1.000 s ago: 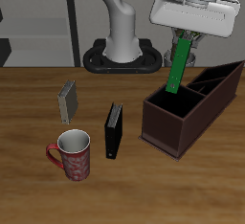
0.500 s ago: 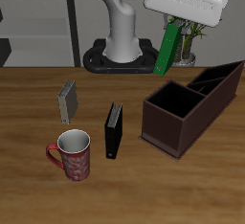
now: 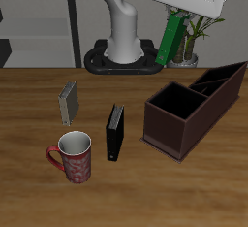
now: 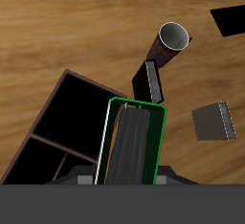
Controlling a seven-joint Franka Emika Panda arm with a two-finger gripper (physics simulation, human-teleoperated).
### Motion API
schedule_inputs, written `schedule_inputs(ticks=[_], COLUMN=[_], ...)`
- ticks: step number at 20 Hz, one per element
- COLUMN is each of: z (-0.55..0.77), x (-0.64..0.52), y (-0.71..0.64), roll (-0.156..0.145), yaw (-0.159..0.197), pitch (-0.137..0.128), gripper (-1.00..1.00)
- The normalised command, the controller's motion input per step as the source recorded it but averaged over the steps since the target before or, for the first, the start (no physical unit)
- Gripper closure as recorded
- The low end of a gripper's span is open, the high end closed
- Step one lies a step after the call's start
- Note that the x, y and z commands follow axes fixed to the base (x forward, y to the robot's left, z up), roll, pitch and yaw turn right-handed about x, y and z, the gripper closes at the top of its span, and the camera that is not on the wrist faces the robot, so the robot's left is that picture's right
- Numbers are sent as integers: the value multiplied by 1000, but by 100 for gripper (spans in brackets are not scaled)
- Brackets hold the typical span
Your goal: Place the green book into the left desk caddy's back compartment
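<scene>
The two-finger gripper (image 3: pixel 178 11) hangs high above the wooden table (image 3: pixel 39 192), its jaws pinching the upper end of the thin bright-green book with dark striped page edges, which dangles clear of everything below. In the exterior view the book's long axis is tilted, not plumb: its free lower end swings toward seven o'clock from the jaws, away from the box it is meant for. The long dark maroon-brown desk caddy with inner dividers (image 3: pixel 172 132) sits on the table at about five o'clock from the book's free end, well apart from it and far lower. Its large square section lies nearest the table's front; the long, narrow back compartment (image 3: pixel 215 81) runs along the far part of the box. The wrist view looks down the held book (image 4: pixel 132 142) onto the caddy's dark cells (image 4: pixel 72 108). By my judgement the coming move turns on that offset: the book must travel over the narrow section, with its length brought in line with the slot and nearer upright, before lowering. The black book (image 3: pixel 114 131), the grey book (image 3: pixel 69 102) and the red patterned mug (image 3: pixel 73 156) lie well apart from the caddy.
</scene>
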Motion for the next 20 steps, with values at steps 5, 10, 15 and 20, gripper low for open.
schedule_inputs(ticks=[5,10,15,20], z=[152,101,17,-67], x=[-298,-243,-84,-86], y=[217,297,163,241], roll=[20,3,-14,-12], yaw=[-48,-55,-28,-42], pitch=[-20,0,5,31], gripper=[100,100,100,100])
